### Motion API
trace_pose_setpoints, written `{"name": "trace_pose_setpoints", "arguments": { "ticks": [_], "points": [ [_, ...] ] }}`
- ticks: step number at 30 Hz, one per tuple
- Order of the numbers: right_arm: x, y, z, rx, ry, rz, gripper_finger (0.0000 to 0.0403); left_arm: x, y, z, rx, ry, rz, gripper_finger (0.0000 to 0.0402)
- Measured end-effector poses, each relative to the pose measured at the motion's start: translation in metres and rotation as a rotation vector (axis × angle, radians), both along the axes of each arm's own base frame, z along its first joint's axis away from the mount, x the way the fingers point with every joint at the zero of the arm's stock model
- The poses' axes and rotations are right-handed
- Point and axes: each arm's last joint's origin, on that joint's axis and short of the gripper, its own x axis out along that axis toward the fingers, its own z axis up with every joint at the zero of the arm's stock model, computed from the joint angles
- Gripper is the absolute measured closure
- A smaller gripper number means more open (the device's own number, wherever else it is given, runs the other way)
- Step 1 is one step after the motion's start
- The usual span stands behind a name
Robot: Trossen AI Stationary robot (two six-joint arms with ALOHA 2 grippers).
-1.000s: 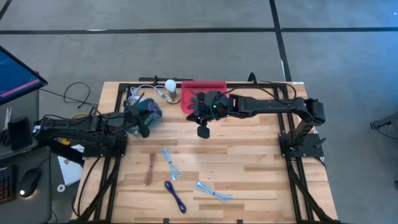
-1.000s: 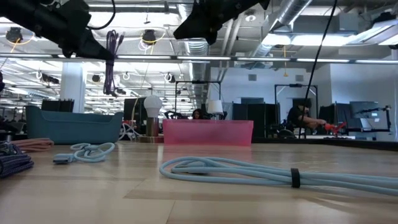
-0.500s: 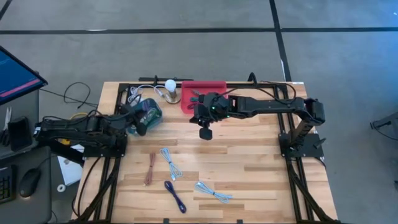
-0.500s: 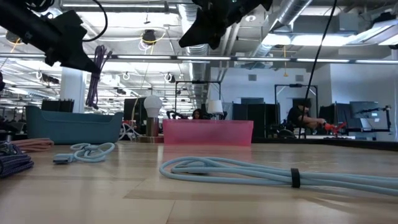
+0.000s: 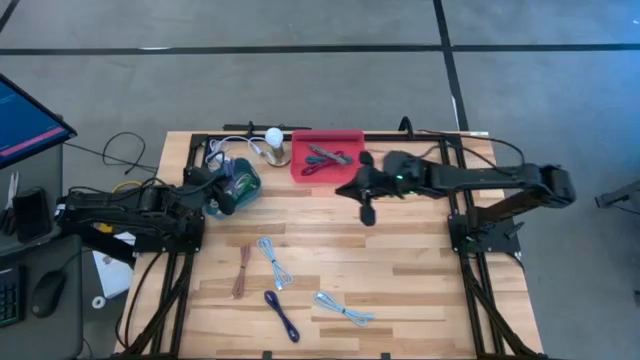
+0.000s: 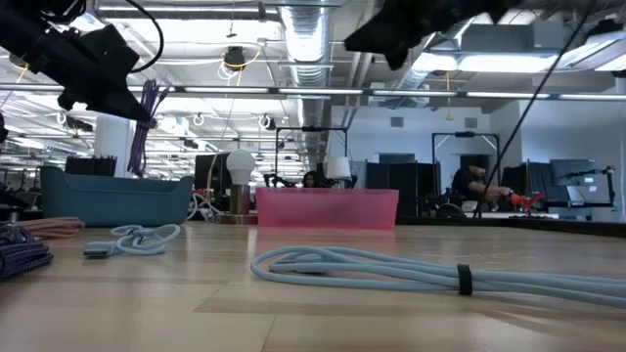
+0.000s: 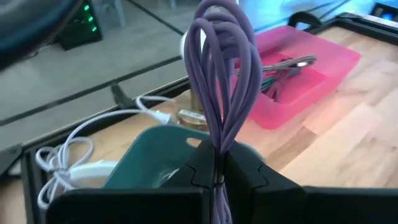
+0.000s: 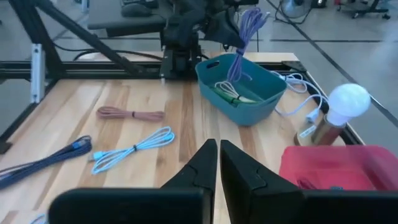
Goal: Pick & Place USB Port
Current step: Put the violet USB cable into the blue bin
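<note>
Now the left claw (image 7: 219, 163) pinches a bundled purple cable (image 7: 219, 74), its long axis vertical, hanging over the teal bin (image 5: 238, 186) at the counter's (image 5: 420, 270) far left. The right claw (image 8: 218, 163), fingers together and empty, hovers right of the pink tray (image 5: 328, 158); a lamp (image 5: 273, 145) stands between bin and tray, loose cables (image 5: 275, 264) nearer.

Grey floor (image 5: 300, 80) around the table, crossed by dark tape lines (image 5: 447, 45). Open ceiling with silver ducts (image 6: 303, 39) and strip lights (image 6: 489, 95). White column (image 6: 115, 147) far back. Desks with monitors (image 6: 577, 181); a seated person (image 6: 474, 186) at right. Blue screen (image 5: 20, 120) beside the table.
</note>
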Motion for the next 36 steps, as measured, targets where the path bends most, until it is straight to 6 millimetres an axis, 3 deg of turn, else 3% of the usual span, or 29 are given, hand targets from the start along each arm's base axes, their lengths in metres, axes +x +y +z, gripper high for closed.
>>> {"name": "trace_pose_setpoints", "arguments": {
  "ticks": [9,14,29,36],
  "points": [
    [-0.055,0.014,-0.007,0.038,-0.051,-0.015,0.039,0.003,0.009,-0.012,-0.101,0.029,0.168,0.0388],
    [-0.071,0.019,-0.006,0.034,-0.089,-0.034,0.039,0.012,0.016,-0.022,-0.175,0.098,0.225,0.0388],
    [-0.082,0.022,0.0,0.031,-0.127,-0.028,0.039,0.023,0.025,-0.037,-0.3,0.21,0.255,0.0386],
    [-0.082,0.022,0.0,0.033,-0.126,-0.028,0.039,0.023,0.025,-0.037,-0.296,0.21,0.254,0.0321]
  ]
}}
